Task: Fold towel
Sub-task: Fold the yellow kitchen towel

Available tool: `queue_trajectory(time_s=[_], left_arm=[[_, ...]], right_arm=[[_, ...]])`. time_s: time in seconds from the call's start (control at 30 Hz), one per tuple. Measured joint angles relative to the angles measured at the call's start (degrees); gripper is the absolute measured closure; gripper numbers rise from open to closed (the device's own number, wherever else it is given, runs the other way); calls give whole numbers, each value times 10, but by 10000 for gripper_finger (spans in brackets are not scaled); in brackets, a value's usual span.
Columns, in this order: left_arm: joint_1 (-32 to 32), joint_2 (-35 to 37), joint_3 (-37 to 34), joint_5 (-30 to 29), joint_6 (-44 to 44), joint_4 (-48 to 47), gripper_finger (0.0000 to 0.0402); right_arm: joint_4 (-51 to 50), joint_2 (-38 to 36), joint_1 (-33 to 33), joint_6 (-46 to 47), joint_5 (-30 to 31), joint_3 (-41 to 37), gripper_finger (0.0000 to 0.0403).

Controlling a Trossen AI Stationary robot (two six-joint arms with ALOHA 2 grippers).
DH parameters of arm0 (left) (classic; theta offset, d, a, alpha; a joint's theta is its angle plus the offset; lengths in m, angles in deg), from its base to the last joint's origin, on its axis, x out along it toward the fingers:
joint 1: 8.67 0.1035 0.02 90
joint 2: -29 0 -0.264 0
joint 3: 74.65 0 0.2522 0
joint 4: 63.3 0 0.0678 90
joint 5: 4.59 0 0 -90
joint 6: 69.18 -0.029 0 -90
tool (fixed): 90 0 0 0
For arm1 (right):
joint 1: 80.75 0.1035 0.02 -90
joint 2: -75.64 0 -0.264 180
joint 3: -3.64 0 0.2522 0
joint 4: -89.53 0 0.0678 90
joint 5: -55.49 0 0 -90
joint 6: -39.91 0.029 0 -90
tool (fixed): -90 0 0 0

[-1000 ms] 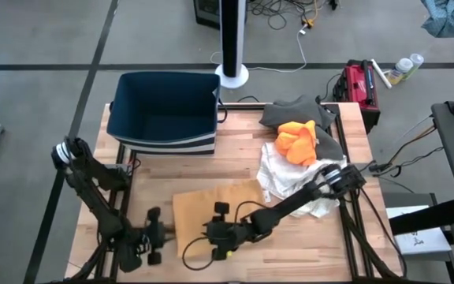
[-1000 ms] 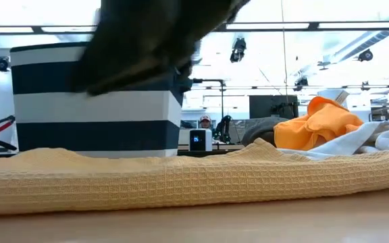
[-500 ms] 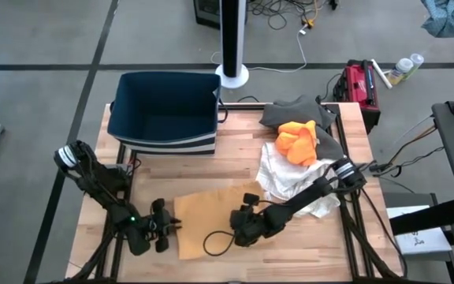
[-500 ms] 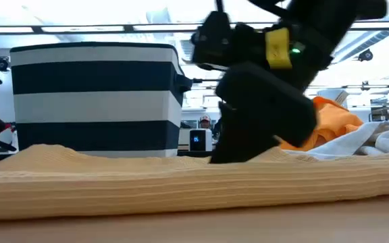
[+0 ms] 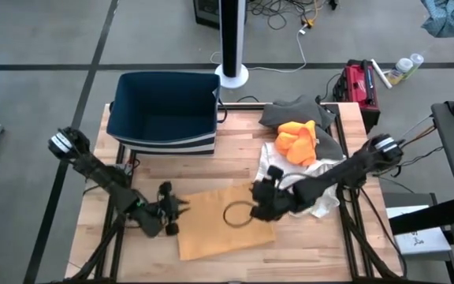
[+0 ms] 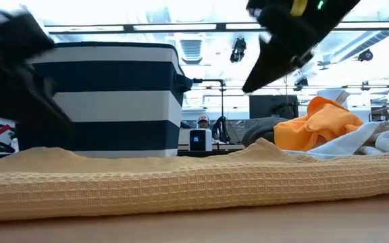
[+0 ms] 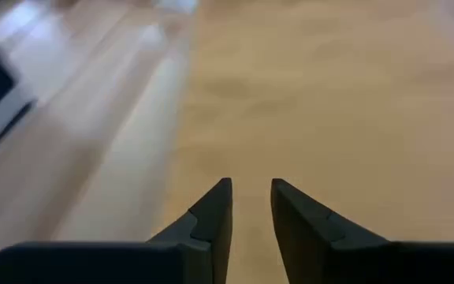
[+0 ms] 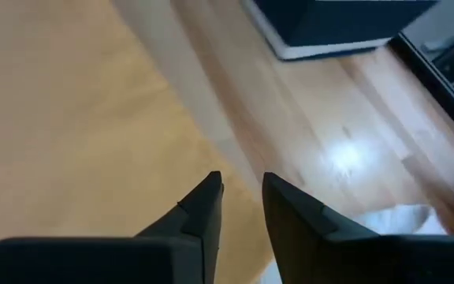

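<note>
The tan waffle-weave towel (image 5: 215, 225) lies on the pale wooden table (image 5: 235, 170), seemingly folded once, perhaps more to do. Left gripper (image 5: 176, 213) and right gripper (image 5: 260, 197) hover at its edges, fingers slightly parted, empty.

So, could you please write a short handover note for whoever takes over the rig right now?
Left gripper: fingers slightly apart, empty, at the left edge of the tan waffle-weave towel.
Right gripper: fingers slightly apart, empty, above the towel's right edge.
The towel lies flat on the wooden table, in front of the navy-and-white striped fabric bin. An orange cloth and white cloths are piled on the right.
Done: towel laid out.
Left: grasp and fold it.
</note>
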Motion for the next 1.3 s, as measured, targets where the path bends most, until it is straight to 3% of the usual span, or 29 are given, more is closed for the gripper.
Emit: queue_trajectory(time_s=[0.1,0.23,0.47,0.63,0.83,1.07,1.3], left_arm=[[41,-3,-15,83,-2,8,316],[44,-17,-32,153,37,5,317],[42,-25,-33,172,66,8,323],[42,-1,-7,203,-14,-10,315],[58,73,51,159,-59,-123,310],[58,113,43,174,-53,-137,315],[58,101,-2,187,-14,-148,324]], right_arm=[[41,1,-35,-6,-44,-49,324],[104,20,-75,-23,-82,-86,330],[126,64,-121,-76,-93,-99,340],[134,73,-152,-146,-51,-92,346],[133,22,-156,-212,-28,-59,346],[128,-43,-100,-166,-227,-50,335],[110,22,-76,-86,-280,-53,343]])
